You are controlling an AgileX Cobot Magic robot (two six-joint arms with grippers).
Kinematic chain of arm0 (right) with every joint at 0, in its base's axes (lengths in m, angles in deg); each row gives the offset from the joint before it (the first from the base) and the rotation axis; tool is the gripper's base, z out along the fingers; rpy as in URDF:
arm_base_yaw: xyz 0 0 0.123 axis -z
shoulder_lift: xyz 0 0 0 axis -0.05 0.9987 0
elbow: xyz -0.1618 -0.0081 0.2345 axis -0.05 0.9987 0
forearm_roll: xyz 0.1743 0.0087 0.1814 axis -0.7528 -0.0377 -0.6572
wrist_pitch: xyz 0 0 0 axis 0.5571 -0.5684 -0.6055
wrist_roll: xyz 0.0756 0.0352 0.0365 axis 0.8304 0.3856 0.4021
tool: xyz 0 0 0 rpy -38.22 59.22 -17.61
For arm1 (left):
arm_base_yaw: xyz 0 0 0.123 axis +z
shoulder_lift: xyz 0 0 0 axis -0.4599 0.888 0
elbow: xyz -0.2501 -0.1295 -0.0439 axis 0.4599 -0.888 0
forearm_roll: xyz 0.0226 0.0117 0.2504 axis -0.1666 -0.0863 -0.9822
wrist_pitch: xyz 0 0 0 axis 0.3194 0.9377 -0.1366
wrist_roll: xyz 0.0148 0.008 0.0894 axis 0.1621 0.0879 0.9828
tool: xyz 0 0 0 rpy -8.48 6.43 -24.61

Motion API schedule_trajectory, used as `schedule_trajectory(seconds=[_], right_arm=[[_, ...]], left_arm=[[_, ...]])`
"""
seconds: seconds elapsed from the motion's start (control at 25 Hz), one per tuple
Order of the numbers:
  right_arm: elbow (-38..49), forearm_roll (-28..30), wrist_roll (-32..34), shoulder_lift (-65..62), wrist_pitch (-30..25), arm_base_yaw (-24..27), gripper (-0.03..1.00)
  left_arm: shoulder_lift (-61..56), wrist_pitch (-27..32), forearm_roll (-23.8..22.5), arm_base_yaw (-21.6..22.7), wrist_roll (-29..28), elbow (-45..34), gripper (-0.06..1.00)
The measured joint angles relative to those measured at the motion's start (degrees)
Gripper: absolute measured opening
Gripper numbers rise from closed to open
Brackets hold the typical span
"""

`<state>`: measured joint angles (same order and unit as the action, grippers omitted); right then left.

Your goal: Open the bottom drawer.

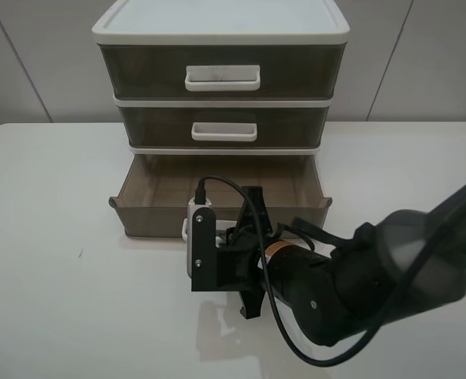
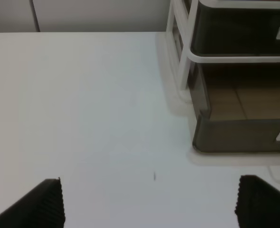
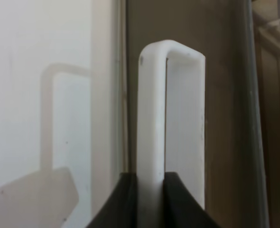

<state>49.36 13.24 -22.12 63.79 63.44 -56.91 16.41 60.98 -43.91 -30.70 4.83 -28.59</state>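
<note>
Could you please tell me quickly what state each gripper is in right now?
Left gripper: open, holding nothing.
Right gripper: shut on the white handle of the bottom drawer.

Open table [image 1: 59, 260] stretches left of the pulled-out bottom drawer [image 1: 150, 217]; the right arm [image 1: 359, 284] crowds the space before its front.

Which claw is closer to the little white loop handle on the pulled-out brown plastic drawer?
Right. The right gripper is shut on the bottom drawer's white loop handle; the left gripper hangs open over the white table, apart from it.
</note>
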Motion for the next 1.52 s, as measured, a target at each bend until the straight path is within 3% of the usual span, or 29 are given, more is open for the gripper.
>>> schedule_trajectory(seconds=[0.36, 0.76, 0.88, 1.0, 1.12, 1.28, 1.52], right_arm=[[1.8, -3.8, -0.2, -0.8, 1.0, -3.9, 0.11], [1.8, -4.0, -0.3, -0.8, 1.0, -4.0, 0.12], [1.8, -4.0, -0.7, -0.8, 0.7, -4.0, 0.23], [1.8, -4.0, -0.9, -0.9, 0.8, -4.0, 0.46], [1.9, -3.9, -1.2, -2.1, 0.7, -4.0, 0.61], [1.9, -5.9, -1.3, -6.4, -1.5, -4.0, 0.65], [2.1, -10.9, -3.3, -17.8, -13.4, -4.0, 0.65]], left_arm=[[0.0, 0.0, 0.0, 0.0, 0.0, 0.0, 0.74], [0.0, 0.0, 0.0, 0.0, 0.0, 0.0, 0.74], [0.0, 0.0, 0.0, 0.0, 0.0, 0.0, 0.74], [0.0, 0.0, 0.0, 0.0, 0.0, 0.0, 0.74], [0.0, 0.0, 0.0, 0.0, 0.0, 0.0, 0.74], [0.0, 0.0, 0.0, 0.0, 0.0, 0.0, 0.74], [0.0, 0.0, 0.0, 0.0, 0.0, 0.0, 0.74]])
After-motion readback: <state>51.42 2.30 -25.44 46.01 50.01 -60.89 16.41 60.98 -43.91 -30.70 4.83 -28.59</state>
